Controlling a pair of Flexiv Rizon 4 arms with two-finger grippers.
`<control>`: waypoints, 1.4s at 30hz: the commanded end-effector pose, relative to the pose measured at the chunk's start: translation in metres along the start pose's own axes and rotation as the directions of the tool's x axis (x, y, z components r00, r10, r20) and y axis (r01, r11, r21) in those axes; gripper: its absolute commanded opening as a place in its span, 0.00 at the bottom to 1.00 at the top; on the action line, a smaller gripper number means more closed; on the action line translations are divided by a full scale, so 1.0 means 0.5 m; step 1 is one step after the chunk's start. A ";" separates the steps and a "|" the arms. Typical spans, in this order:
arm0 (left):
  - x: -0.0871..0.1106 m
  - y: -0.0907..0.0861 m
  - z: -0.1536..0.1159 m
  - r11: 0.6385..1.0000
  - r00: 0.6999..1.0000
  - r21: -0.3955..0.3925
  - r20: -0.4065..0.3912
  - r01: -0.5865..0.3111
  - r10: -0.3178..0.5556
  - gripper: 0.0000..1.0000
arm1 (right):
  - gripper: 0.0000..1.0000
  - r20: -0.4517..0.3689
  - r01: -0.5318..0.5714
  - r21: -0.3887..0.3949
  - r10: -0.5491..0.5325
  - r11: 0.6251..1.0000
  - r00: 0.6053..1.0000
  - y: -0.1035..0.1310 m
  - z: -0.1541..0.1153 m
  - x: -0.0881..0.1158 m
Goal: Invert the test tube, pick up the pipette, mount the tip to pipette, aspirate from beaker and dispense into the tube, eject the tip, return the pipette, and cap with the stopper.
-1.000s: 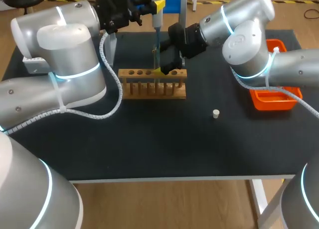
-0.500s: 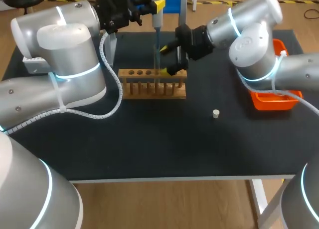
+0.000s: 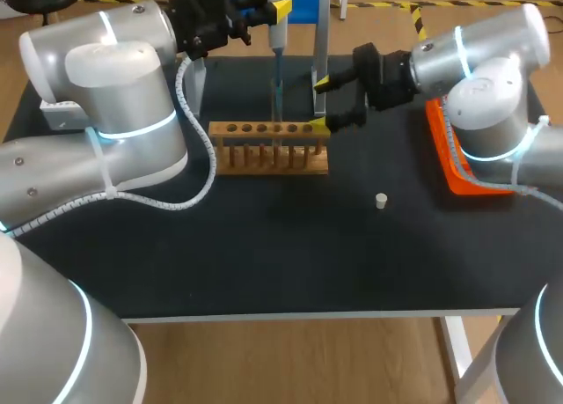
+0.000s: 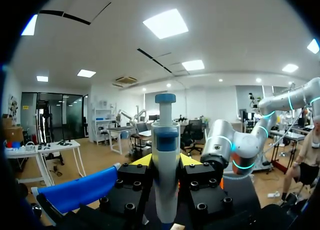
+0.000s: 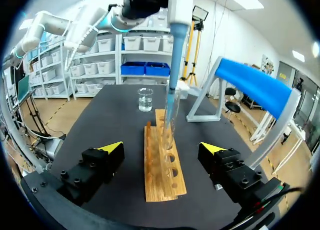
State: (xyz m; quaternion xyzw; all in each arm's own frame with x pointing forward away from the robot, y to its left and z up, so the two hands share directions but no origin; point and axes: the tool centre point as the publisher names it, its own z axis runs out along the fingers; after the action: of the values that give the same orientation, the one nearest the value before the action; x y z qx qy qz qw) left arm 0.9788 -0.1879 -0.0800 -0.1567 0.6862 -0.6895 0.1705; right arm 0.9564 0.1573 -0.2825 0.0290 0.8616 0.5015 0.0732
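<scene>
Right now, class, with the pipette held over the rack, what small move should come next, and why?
Most likely dispense into the test tube without shifting the pipette. The left hand is shut on the pipette, whose tip reaches down into the tube standing in the wooden rack. The right hand is open, holding nothing. Whether liquid has gone in cannot be seen.

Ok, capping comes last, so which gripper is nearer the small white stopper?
Right. The right gripper is open beside the wooden rack, behind the small white stopper; the left gripper grips the grey pipette farther back.
</scene>
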 end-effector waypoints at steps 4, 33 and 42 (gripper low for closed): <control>0.002 0.001 0.002 1.000 1.000 0.003 0.005 -0.001 0.001 0.00 | 1.00 0.025 0.004 -0.037 -0.003 0.999 1.000 0.060 -0.098 0.016; 0.002 0.001 0.002 1.000 1.000 0.003 0.005 -0.001 0.001 0.00 | 1.00 0.061 0.106 -0.173 -0.097 0.979 0.993 0.442 -0.262 -0.006; 0.002 0.001 0.002 1.000 1.000 0.003 0.005 -0.001 0.001 0.00 | 1.00 0.043 0.074 -0.304 -0.064 0.950 0.997 0.493 -0.262 -0.026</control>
State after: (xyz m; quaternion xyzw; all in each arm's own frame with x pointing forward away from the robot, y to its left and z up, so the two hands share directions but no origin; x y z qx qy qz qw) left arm 0.9788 -0.1880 -0.0800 -0.1567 0.6863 -0.6895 0.1705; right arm 0.9374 0.1615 -0.0025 -0.0002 0.7826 0.6118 0.1146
